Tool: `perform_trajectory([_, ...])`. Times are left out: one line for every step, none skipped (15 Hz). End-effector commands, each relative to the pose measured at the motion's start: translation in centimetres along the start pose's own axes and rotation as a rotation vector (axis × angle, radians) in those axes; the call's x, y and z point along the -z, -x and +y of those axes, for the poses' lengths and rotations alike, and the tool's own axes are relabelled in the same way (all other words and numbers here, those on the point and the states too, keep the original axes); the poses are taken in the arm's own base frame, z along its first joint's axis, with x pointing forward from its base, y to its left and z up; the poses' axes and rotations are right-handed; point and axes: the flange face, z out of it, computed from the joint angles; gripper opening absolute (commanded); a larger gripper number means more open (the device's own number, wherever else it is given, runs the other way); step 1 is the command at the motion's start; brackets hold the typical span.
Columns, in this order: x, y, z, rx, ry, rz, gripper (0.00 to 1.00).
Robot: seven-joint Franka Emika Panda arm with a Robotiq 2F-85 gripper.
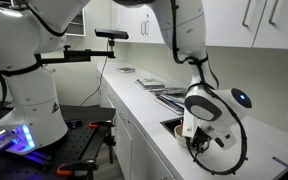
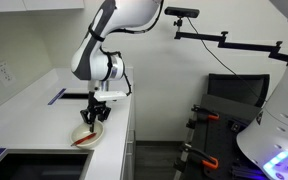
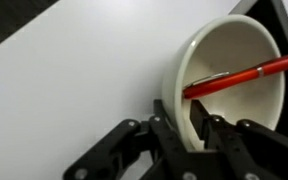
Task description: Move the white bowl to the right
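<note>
The white bowl (image 3: pixel 234 55) is small, round and cream-tinted, with a thin red stick-like item (image 3: pixel 246 74) lying across its inside. In the wrist view my gripper (image 3: pixel 189 125) straddles the bowl's near rim, one finger outside the wall and one inside, still closing on it. In an exterior view the bowl (image 2: pixel 87 138) sits at the counter's front edge next to the sink, with the gripper (image 2: pixel 96 118) pointing down onto it. In an exterior view the gripper (image 1: pixel 196 135) hides most of the bowl.
A white counter (image 2: pixel 39 110) runs along the wall. A dark sink (image 2: pixel 34 165) lies just beside the bowl. Papers and a tray (image 1: pixel 154 86) lie further along the counter. Past the counter's edge (image 2: pixel 132 120) is a drop to the floor.
</note>
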Motion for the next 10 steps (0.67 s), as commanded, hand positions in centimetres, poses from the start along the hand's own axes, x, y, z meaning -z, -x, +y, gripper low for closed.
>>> perform_trajectory([0.5, -0.5, -0.2, -0.019, 0.006, -0.015, 0.05])
perform_trajectory([0.6, -0.5, -0.1, -0.02, 0.009, -0.012, 0.01])
perform_trajectory([0.7, -0.5, -0.1, -0.02, 0.008, -0.012, 0.0])
perform_trajectory([0.8, -0.6, 0.0, -0.023, 0.007, -0.012, 0.0])
perform_trajectory([0.9, -0.6, 0.1, -0.026, 0.005, -0.01, 0.03])
perform_trajectory([1.1, -0.6, 0.1, -0.027, 0.006, 0.002, 0.03])
perform_trajectory([1.5, -0.7, 0.0, -0.026, 0.0, 0.012, 0.03])
perform_trajectory([2.0, -0.8, 0.0, -0.038, 0.0, 0.037, 0.03])
perform_trajectory([2.6, -1.0, -0.1, -0.052, -0.005, 0.066, 0.03])
perform_trajectory([3.4, -1.3, 0.0, -0.069, -0.004, 0.105, 0.03])
